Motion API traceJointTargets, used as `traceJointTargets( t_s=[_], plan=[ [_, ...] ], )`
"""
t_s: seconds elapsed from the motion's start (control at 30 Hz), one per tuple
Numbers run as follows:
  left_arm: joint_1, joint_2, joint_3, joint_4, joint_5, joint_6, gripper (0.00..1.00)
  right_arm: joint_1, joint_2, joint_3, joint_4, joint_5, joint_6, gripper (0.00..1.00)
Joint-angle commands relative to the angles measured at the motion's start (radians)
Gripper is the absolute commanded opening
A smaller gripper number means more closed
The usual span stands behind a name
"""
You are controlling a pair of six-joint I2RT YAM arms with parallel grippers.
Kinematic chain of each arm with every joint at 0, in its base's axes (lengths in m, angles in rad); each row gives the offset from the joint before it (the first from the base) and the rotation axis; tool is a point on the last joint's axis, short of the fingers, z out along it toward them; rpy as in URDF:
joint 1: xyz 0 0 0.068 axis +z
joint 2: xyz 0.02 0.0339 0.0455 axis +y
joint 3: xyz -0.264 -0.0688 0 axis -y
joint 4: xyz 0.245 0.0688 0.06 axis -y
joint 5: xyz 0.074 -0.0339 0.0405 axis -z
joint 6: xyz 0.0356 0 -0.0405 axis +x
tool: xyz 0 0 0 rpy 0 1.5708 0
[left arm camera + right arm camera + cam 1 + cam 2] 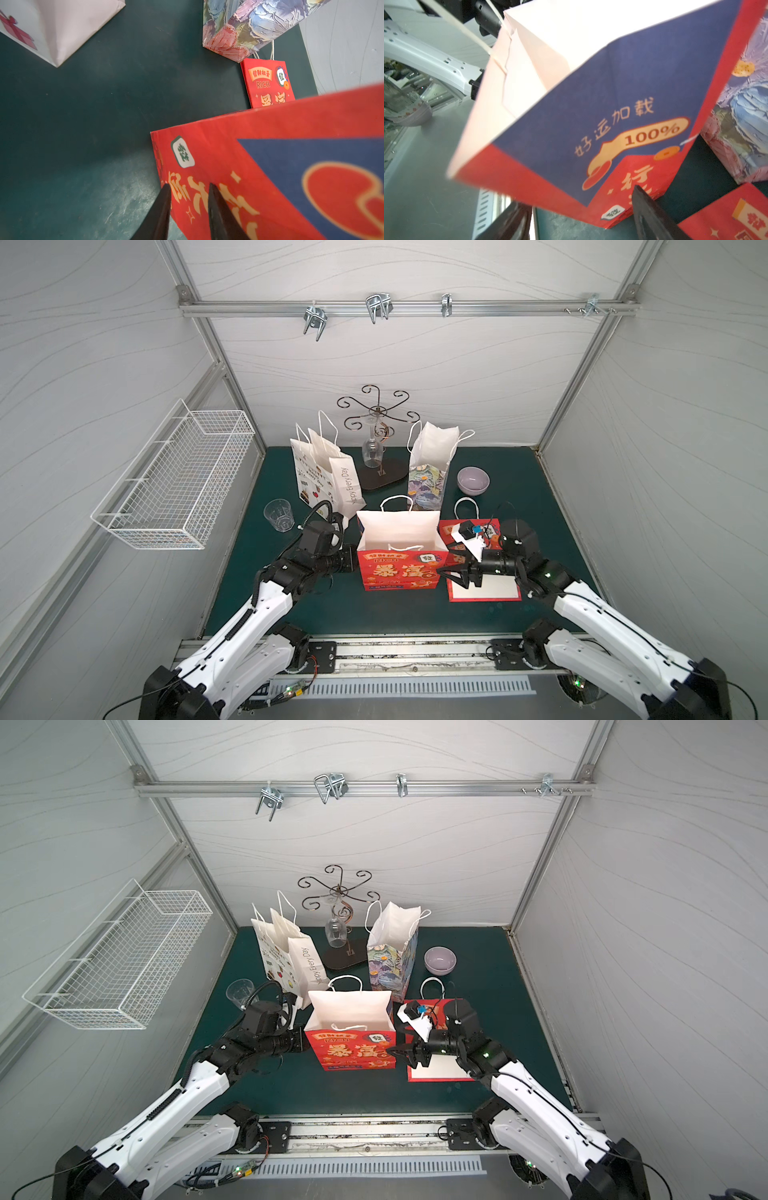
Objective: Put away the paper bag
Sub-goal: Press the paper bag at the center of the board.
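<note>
Left end effector [189, 186]: fingers narrowly apart, tips at left side of red paper bag [399, 572], nothing visibly clamped between them. Red paper bag stands upright, mouth open, at middle of table [324, 614], between both arms. Right end effector [446, 572]: fingers wide apart, straddling bag's lower right corner, not closed on it. Just right of that, second red bag [484, 595] lies flat.
</note>
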Motion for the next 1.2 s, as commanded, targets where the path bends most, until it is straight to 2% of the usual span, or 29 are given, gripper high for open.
traceJointTargets(
  t_s=[0.0,0.07,0.17,0.23,0.37,0.5,0.73,1.0,1.17],
  plan=[
    [0.005,-0.016,-0.007,0.054,-0.024,-0.013,0.33,-0.004,-0.113,-0.011,-0.121,0.086,0.16,0.76],
    [0.007,-0.017,-0.007,0.052,-0.015,-0.015,0.33,-0.005,-0.192,-0.017,-0.156,0.161,0.222,0.77],
    [0.006,-0.021,-0.007,0.045,-0.004,-0.013,0.32,-0.006,-0.267,-0.003,-0.257,0.401,0.396,0.71],
    [0.006,-0.026,-0.012,0.044,0.0,-0.016,0.32,-0.01,-0.245,0.021,-0.327,0.493,0.484,0.62],
    [0.008,-0.039,-0.028,0.055,0.01,-0.025,0.31,-0.024,-0.087,0.098,-0.451,0.567,0.613,0.57],
    [0.008,-0.033,-0.036,0.068,0.015,-0.036,0.31,-0.043,0.109,0.114,-0.425,0.492,0.705,0.53],
    [0.008,0.0,-0.033,0.098,0.033,-0.036,0.3,-0.019,0.359,0.097,-0.207,0.325,0.769,0.52],
    [0.008,0.003,-0.049,0.109,0.064,-0.034,0.3,0.058,0.536,0.125,-0.037,0.217,0.781,0.52],
    [0.008,0.004,-0.052,0.113,0.07,-0.032,0.3,0.063,0.523,0.105,0.032,0.178,0.791,0.54]
  ],
)
